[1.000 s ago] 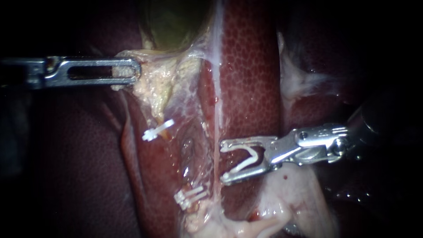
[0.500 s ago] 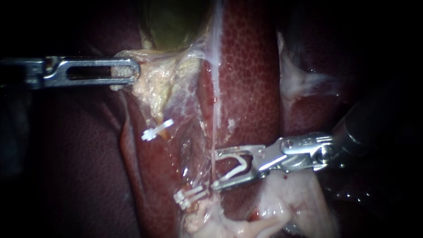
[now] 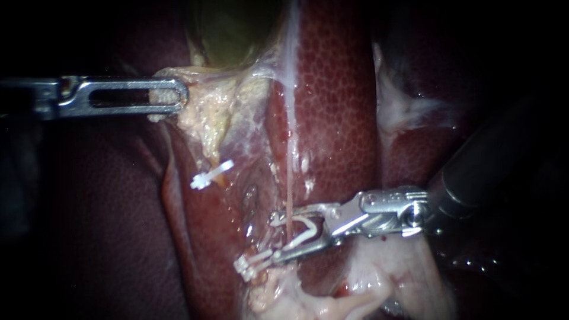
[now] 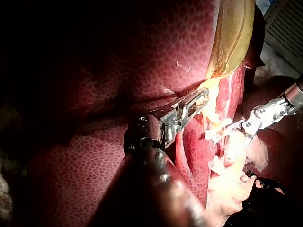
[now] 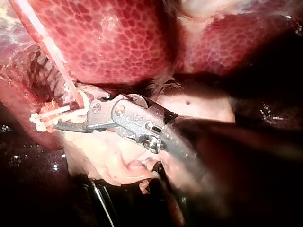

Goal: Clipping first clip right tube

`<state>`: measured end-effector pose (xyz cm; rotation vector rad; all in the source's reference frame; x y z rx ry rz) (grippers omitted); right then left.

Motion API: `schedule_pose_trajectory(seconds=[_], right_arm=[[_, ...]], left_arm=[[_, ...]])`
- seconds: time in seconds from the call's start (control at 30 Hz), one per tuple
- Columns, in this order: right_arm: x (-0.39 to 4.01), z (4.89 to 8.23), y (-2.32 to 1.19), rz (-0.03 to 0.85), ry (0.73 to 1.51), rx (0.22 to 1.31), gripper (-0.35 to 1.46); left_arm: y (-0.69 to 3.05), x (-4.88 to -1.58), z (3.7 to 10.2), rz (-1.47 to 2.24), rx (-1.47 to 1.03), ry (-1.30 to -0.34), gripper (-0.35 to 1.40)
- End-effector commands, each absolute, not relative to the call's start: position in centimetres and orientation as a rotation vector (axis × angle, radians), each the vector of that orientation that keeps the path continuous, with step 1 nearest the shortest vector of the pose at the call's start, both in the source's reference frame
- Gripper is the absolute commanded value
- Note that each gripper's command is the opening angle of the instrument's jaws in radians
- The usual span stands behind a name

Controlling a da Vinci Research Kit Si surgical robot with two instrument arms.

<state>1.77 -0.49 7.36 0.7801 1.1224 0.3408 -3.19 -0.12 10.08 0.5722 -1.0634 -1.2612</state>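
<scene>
Currently right instrument (image 3: 277,237) jaws stand spread, carrying an open white clip (image 3: 308,228) astride the thin right tube (image 3: 288,192); left instrument (image 3: 172,96) pinches pale tissue (image 3: 201,112) under the gallbladder (image 3: 231,29). Risk: lower jaw tip nearly touches the placed clips (image 3: 256,264); closing may snag them or half-catch the tube.

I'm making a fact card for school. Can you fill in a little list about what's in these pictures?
Left instrument: jaws shut on pale tissue below the gallbladder
Right instrument: jaws hold an open white clip
Thin tube: runs down into the gap between those jaws
Upper clip: closed, on tissue between the instruments
Lower clips: near the right instrument's lower jaw
Liver: dark red, speckled
</scene>
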Motion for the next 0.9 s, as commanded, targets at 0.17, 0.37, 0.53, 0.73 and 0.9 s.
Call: schedule_pose_trajectory(seconds=[0.17,0.37,0.53,0.73,0.9], right_arm=[[1.80,7.36,-0.48,0.322,1.132,0.807,0.38],[1.80,7.39,-0.45,0.336,1.129,0.801,0.26],[1.78,7.43,-0.41,0.367,1.117,0.821,-0.03],[1.79,7.43,-0.38,0.378,1.114,0.829,-0.31],[1.79,7.42,-0.36,0.382,1.113,0.848,-0.35]], left_arm=[[-0.12,-3.18,10.08,-1.261,0.572,-1.063,-0.35],[-0.12,-3.18,10.08,-1.261,0.572,-1.063,-0.35],[-0.12,-3.18,10.08,-1.261,0.572,-1.063,-0.35],[-0.13,-3.18,10.08,-1.261,0.572,-1.063,-0.35],[-0.13,-3.18,10.08,-1.261,0.572,-1.063,-0.35]])
